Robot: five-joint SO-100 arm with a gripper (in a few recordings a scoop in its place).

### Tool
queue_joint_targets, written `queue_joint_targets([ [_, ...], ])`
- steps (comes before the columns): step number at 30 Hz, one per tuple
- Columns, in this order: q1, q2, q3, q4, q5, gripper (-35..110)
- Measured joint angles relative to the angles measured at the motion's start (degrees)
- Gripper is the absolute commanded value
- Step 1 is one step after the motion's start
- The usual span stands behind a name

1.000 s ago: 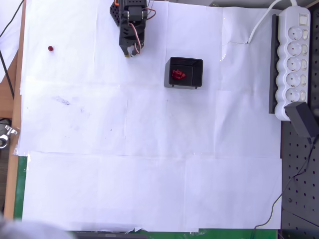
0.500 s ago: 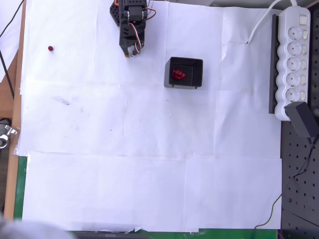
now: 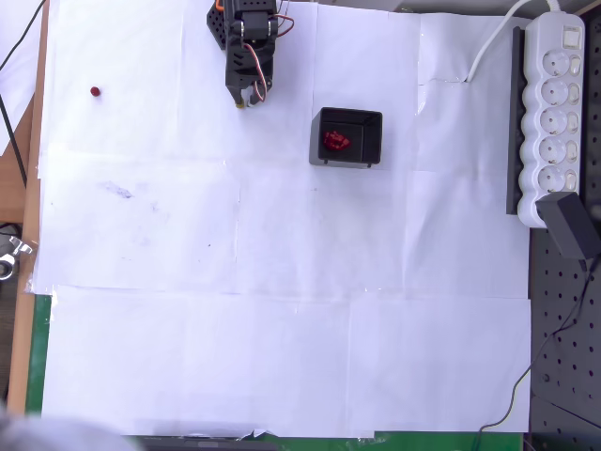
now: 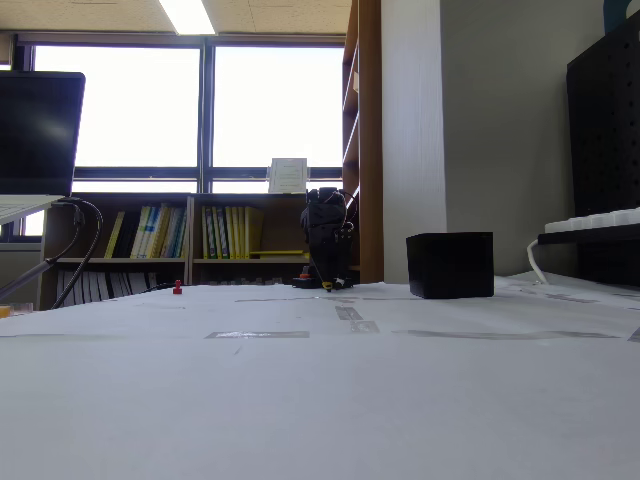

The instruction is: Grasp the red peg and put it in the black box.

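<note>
The red peg is a tiny dark-red dot on the white paper at the far left of the overhead view. In the fixed view the red peg stands upright, well left of the arm. The black box sits right of centre near the top, with a lumpy red heap on its floor. In the fixed view the black box shows only its outer walls. My gripper hangs folded at the arm's base, between peg and box. It looks shut, is empty, and touches neither. The arm stands far back.
A white power strip and a black adapter lie along the right edge. White paper sheets cover the table. A wooden edge runs down the left. In the fixed view, bookshelves and windows stand behind the table.
</note>
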Motion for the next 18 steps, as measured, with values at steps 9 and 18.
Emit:
queue_joint_targets([
  [9,16.0,5.2,0.4,-15.4,-1.6,0],
  [18,34.9,16.4,3.1,-33.0,-4.0,0],
])
